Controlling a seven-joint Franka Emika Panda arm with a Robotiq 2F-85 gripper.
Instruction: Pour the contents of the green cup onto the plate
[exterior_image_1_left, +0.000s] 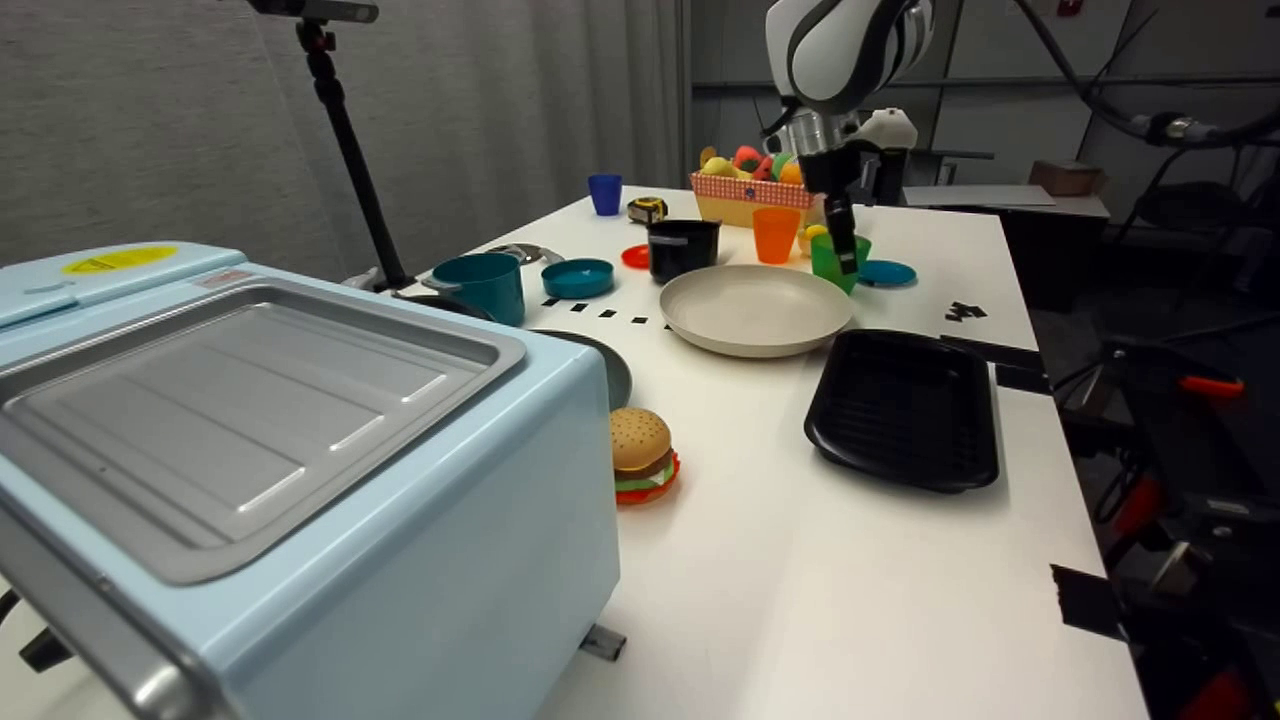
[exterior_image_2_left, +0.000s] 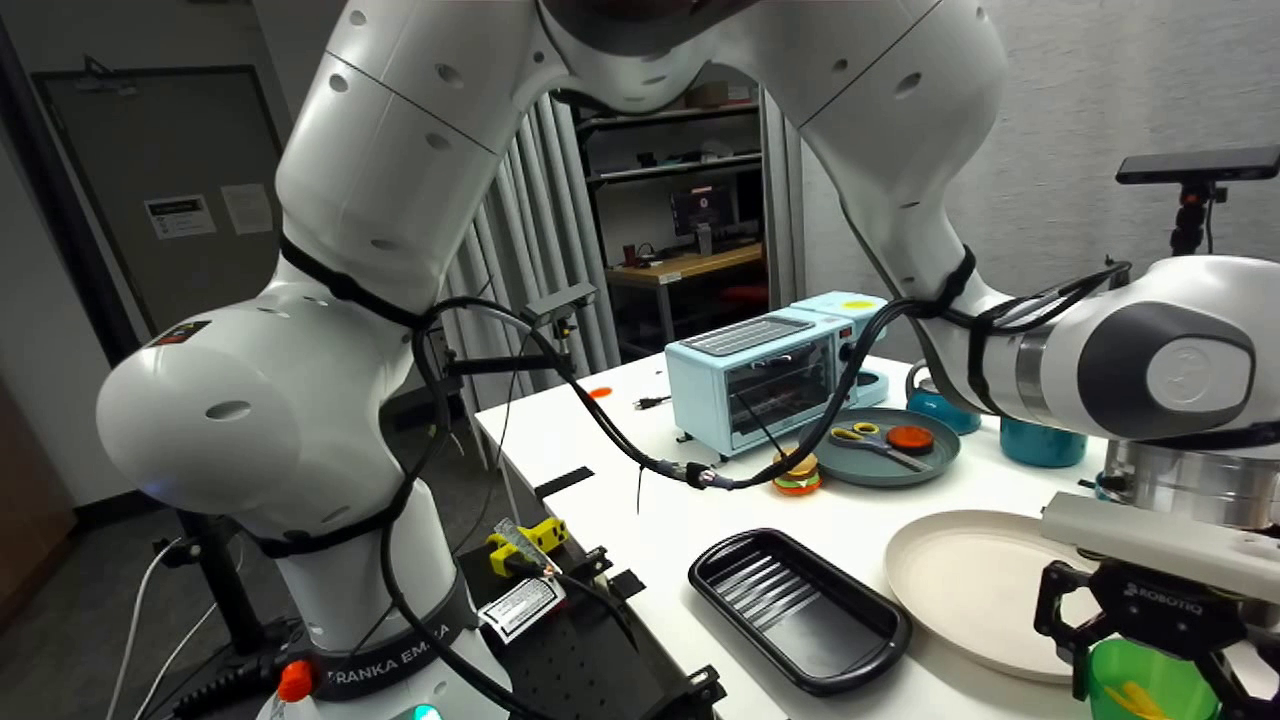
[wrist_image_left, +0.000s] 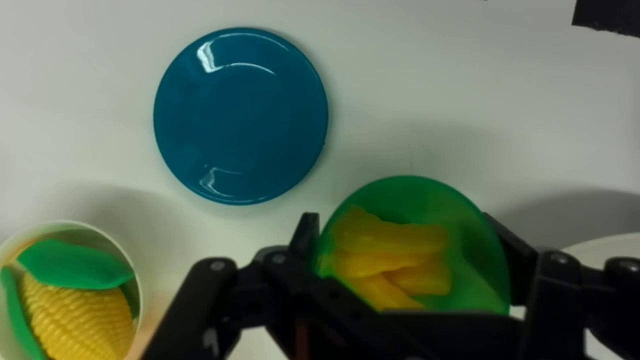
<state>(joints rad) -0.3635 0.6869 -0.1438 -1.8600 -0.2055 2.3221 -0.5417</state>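
Note:
My gripper (wrist_image_left: 402, 235) has its two black fingers against opposite sides of the lime-green cup (wrist_image_left: 410, 192), which looks upright. Several yellow-orange pieces, the contents (wrist_image_left: 390, 250), lie inside the cup. In both exterior views the green cup (exterior_image_1_left: 826, 265) (exterior_image_2_left: 1180, 680) is between the fingers, just beside the cream plate (exterior_image_1_left: 755, 310) (exterior_image_2_left: 985, 570). I cannot tell for certain whether the cup's base is off the table. The plate bears nothing that I can see. Only its rim (wrist_image_left: 610, 247) shows at the right of the wrist view.
A black tray (exterior_image_1_left: 905, 410) lies beside the plate. A teal disc (wrist_image_left: 240, 115) and a cup with toy corn (wrist_image_left: 75, 310) are near the gripper. An orange cup (exterior_image_1_left: 776, 236), a black pot (exterior_image_1_left: 683, 250) and a fruit basket (exterior_image_1_left: 750, 200) stand behind the plate.

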